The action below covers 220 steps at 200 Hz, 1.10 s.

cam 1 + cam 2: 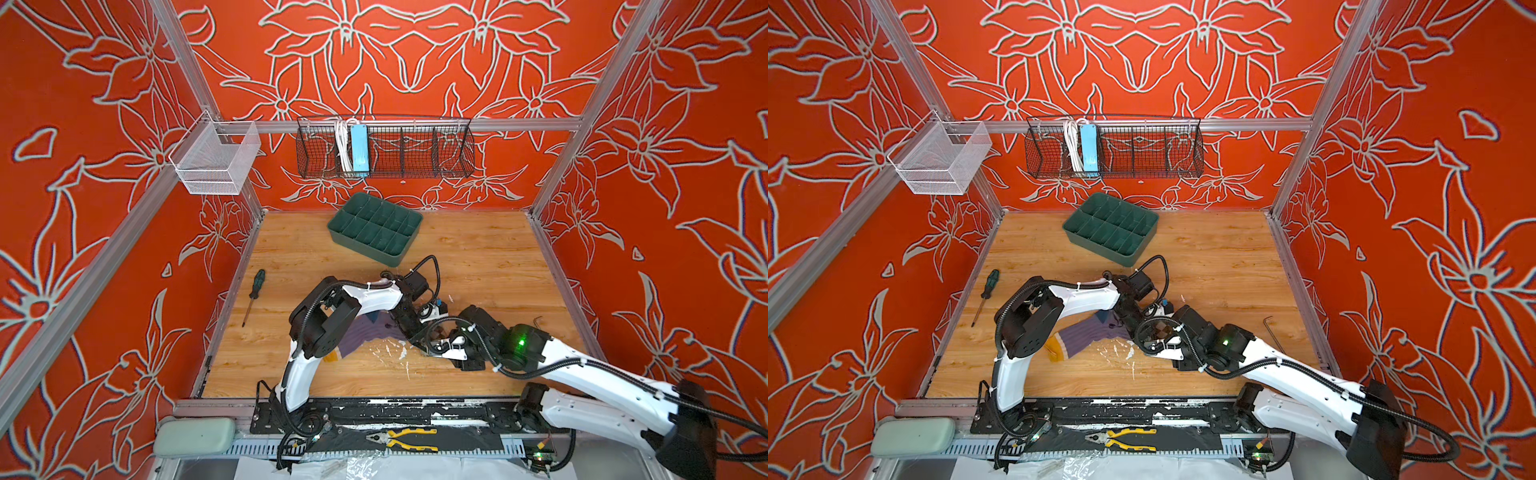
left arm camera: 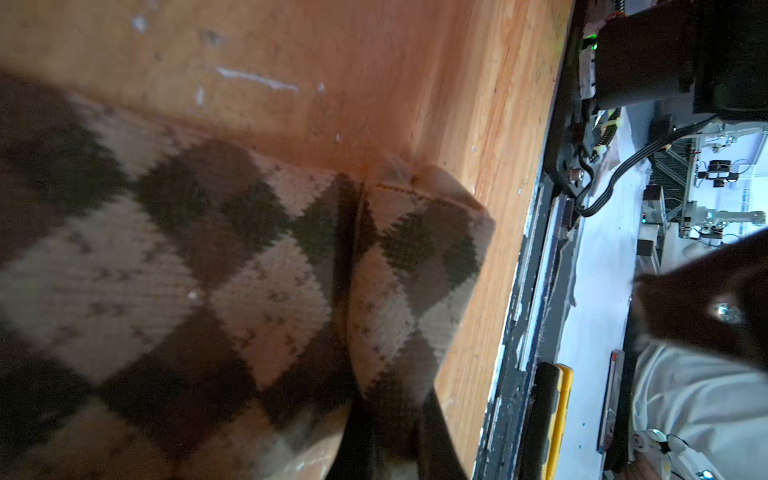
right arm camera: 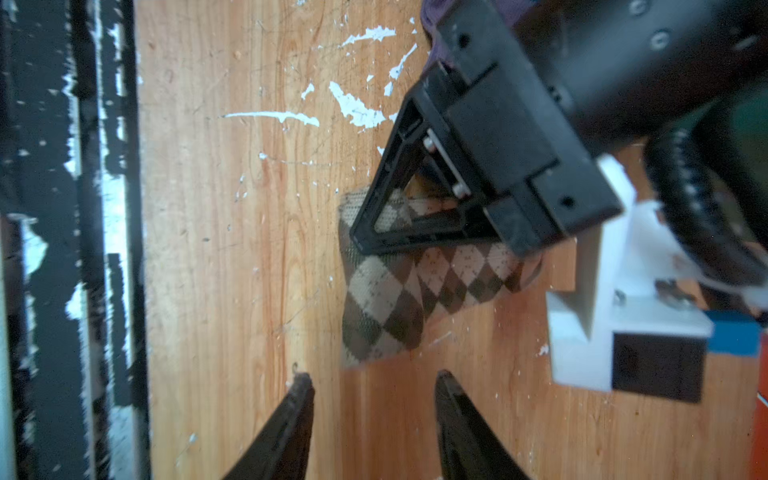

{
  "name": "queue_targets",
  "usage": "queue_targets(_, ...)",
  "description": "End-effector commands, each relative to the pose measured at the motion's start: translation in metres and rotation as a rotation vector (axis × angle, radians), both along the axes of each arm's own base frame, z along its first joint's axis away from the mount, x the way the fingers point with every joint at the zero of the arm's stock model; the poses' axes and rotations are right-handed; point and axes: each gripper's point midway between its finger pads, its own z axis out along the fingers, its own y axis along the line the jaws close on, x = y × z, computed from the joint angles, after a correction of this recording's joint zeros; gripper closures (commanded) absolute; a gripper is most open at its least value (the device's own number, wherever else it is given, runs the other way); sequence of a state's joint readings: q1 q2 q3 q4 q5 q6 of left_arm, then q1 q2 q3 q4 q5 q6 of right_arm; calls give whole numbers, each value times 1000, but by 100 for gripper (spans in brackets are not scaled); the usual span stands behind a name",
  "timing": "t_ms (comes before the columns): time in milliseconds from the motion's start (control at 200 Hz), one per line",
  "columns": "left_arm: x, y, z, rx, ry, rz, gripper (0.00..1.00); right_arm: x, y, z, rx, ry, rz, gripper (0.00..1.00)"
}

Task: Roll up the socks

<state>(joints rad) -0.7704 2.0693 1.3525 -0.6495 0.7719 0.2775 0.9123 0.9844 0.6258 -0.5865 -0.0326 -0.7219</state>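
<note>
Socks on bench (image 3: 216,249): argyle sock (image 3: 395,299) by claws, purple sock (image 1: 1088,334) beside it under left arm; left claw (image 3: 359,239) pinches argyle edge shut; right claw (image 3: 374,380) half wide, empty, near sock; step looks like starting roll; next, right claw must catch loose end; top views hide pinch, wrist views show it

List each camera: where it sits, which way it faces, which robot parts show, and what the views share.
Top views: mounted high on the robot's base side, looking down at the wooden table; both arms show.
Left wrist: on the left arm, close over the argyle sock; left end effector shut on it.
Right wrist: on the right arm, facing the table; right end effector open.
Shared: both wrist views show the argyle sock.
</note>
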Motion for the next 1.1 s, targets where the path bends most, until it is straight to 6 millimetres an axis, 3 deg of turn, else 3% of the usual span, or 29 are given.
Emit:
queue_targets(0, -16, 16, -21, 109, 84, -6, 100, 20, 24, -8, 53, -92, 9, 49)
queue_targets(260, -15, 17, -22, 111, 83, -5, 100, 26, 19, -50, -49, -72, -8, 49)
queue_targets(450, -10, 14, -12, 87, 44, -3, 98, 14, 8, -66, -92, 0, -32, 76)
queue_targets(535, -5, 13, -5, 77, 3, 5, 87, 9, 3, -67, -101, 27, -50, 93)
queue_targets(626, 7, 12, 6, 59, -75, 41, 76, 4, -1, -65, -100, 48, -62, 100)
queue_targets(736, 29, 14, 31, 1, -206, 123, 65, -4, -5, -64, -101, 80, -60, 100)
queue_targets(836, 56, 27, 68, -64, -363, 241, 59, -10, -7, -65, -102, 113, -69, 100)
queue_targets(986, 91, 81, 132, -104, -700, 473, 47, -22, -5, -63, -111, 202, -58, 100)
queue_targets(1056, 90, 107, 166, -135, -887, 508, 34, -28, -2, -61, -115, 261, -60, 100)
queue_targets(1096, 79, 114, 179, -167, -974, 450, 33, -29, -1, -60, -118, 292, -73, 100)
